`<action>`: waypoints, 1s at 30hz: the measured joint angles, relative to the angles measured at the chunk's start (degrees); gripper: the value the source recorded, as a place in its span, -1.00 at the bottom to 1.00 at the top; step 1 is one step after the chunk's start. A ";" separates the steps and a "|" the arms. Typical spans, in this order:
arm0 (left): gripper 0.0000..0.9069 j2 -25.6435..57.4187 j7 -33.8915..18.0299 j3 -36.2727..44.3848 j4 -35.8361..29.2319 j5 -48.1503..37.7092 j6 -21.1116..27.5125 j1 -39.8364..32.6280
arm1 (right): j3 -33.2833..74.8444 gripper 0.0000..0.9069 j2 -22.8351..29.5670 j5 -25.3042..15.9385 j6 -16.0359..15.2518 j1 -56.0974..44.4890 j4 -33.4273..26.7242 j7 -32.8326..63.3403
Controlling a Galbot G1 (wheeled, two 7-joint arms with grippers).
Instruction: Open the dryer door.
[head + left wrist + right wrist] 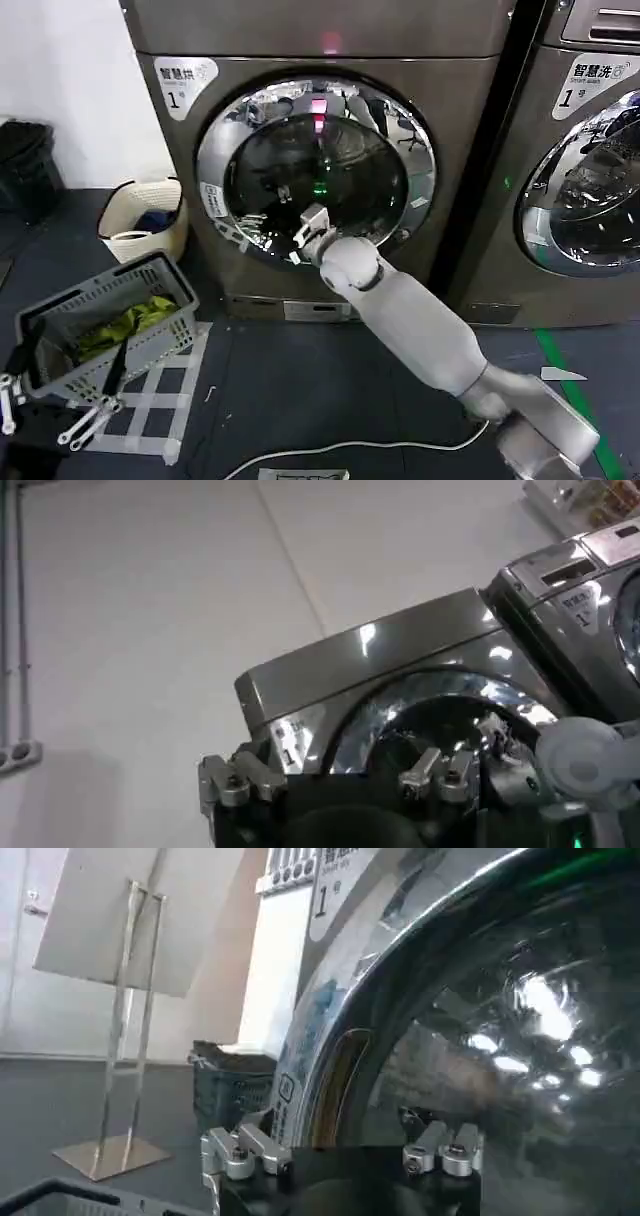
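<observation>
Right hand (310, 228), open, was raised against the lower left chrome ring of the shut dryer door (240, 125), the door handle slot just left of it.

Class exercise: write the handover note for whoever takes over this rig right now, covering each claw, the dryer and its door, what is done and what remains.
Right claw: open, up against the lower left of the dryer door, near the chrome ring, gripping nothing.
Left claw: open, raised and facing the dryer, idle.
Door looks closed against the dryer front.
Done: the approach.
Left: catch the door edge and pull it open.
</observation>
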 joint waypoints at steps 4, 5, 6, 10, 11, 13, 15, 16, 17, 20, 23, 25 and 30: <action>1.00 -0.21 0.00 0.55 -0.01 0.48 -0.02 -0.01 | -0.48 1.00 1.18 -0.19 0.00 0.23 -1.42 0.13; 1.00 -0.28 0.00 0.64 -0.01 0.57 -0.07 0.02 | -0.64 1.00 1.39 -0.23 0.00 0.23 -1.66 0.11; 1.00 -0.35 0.00 0.69 -0.01 0.62 -0.12 0.02 | -0.79 1.00 1.59 -0.30 0.00 0.26 -1.90 0.08; 1.00 -0.46 0.00 0.83 0.09 0.69 -0.15 -0.03 | -1.05 1.00 2.44 -1.03 0.03 0.64 -2.80 -0.13; 1.00 -0.46 0.00 0.85 0.11 0.69 -0.15 -0.06 | -1.06 1.00 2.59 -1.18 0.06 0.78 -3.03 -0.19; 1.00 -0.45 0.00 0.90 0.18 0.70 -0.16 -0.08 | -1.11 1.00 2.94 -1.28 0.09 1.03 -3.51 -0.34; 1.00 -0.45 0.00 0.98 0.21 0.75 -0.17 -0.10 | -1.32 1.00 3.36 -1.33 0.08 1.26 -4.04 -0.46; 1.00 -0.46 0.00 1.04 0.22 0.81 -0.19 -0.09 | -1.38 1.00 3.52 -1.33 0.07 1.33 -4.14 -0.53; 1.00 -0.47 0.00 1.05 0.24 0.83 -0.22 -0.09 | -1.45 1.00 3.70 -1.33 0.02 1.49 -4.29 -0.60; 1.00 -0.49 0.00 1.04 0.27 0.83 -0.27 -0.07 | -1.68 1.00 4.17 -1.34 -0.05 1.84 -4.68 -0.98; 1.00 -0.51 -0.01 1.01 0.30 0.82 -0.28 -0.11 | -1.97 1.00 4.60 -1.35 -0.04 2.19 -5.15 -1.41; 1.00 -0.56 -0.01 1.01 0.34 0.82 -0.27 -0.17 | -2.09 1.00 4.91 -1.37 0.00 2.30 -5.52 -1.61; 1.00 -0.69 -0.01 1.01 0.41 0.86 -0.26 -0.21 | -2.53 1.00 5.60 -1.38 0.42 2.83 -6.39 -3.34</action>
